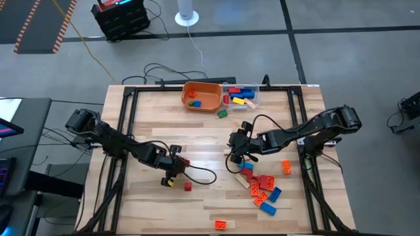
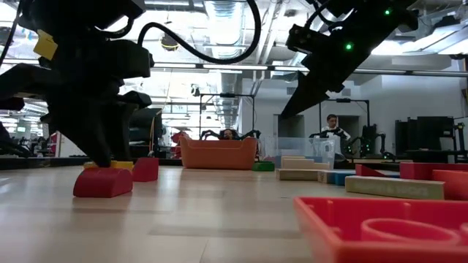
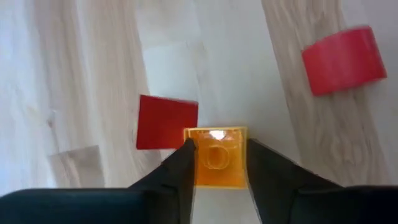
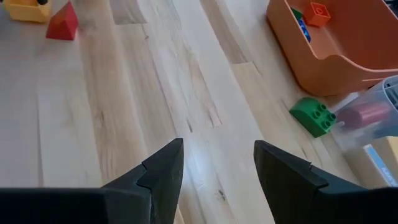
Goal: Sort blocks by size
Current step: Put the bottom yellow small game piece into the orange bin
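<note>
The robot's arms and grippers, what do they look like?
Both arms are dark, slim and jointed. A black cable loops beside the left gripper, and another arches over the right gripper. In the wrist views each gripper ends in two dark, wedge-shaped fingers. The low view shows small green lights on one arm.

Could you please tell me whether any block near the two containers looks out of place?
Yes: one green block lies on the bare table just in front of the orange bowl and the clear container, inside neither. Other blocks already sit in both, so it looks dropped or missed.
</note>
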### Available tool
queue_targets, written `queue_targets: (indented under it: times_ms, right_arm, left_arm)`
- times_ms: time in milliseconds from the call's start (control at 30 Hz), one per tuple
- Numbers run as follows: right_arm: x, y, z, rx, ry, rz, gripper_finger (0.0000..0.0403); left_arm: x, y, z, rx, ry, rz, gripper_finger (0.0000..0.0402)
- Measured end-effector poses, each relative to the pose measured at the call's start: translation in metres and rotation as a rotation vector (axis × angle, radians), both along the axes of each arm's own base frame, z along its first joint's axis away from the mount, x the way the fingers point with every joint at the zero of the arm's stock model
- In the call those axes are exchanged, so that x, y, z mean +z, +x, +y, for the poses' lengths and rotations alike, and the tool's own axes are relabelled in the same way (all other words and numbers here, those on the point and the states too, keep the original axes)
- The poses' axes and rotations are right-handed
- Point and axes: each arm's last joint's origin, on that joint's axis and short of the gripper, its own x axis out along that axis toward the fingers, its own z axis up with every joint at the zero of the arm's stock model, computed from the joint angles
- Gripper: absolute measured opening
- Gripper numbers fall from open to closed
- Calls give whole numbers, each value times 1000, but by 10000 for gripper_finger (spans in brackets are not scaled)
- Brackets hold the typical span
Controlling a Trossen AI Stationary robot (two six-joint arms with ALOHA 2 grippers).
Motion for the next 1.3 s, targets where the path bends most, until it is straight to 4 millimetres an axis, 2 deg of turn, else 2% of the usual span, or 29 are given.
queue_targets:
  times_ms: [500,800,967,1167,1300]
  right_arm:
    - [0,0,0,-2,-1,0,225]
    - [0,0,-1,-5,-1,0,225]
    - [0,0,-1,-10,4,-3,225]
    - [0,0,-2,-14,4,-3,225]
    - [0,0,-3,-17,4,-4,225]
  left_arm:
    - [-1,0,0,12,-8,10,128]
    - [24,12,-6,-2,-67,15,143]
    - [25,11,-7,-5,-107,35,189]
    - [23,11,5,55,-101,67,258]
    - [18,11,10,46,-97,64,277]
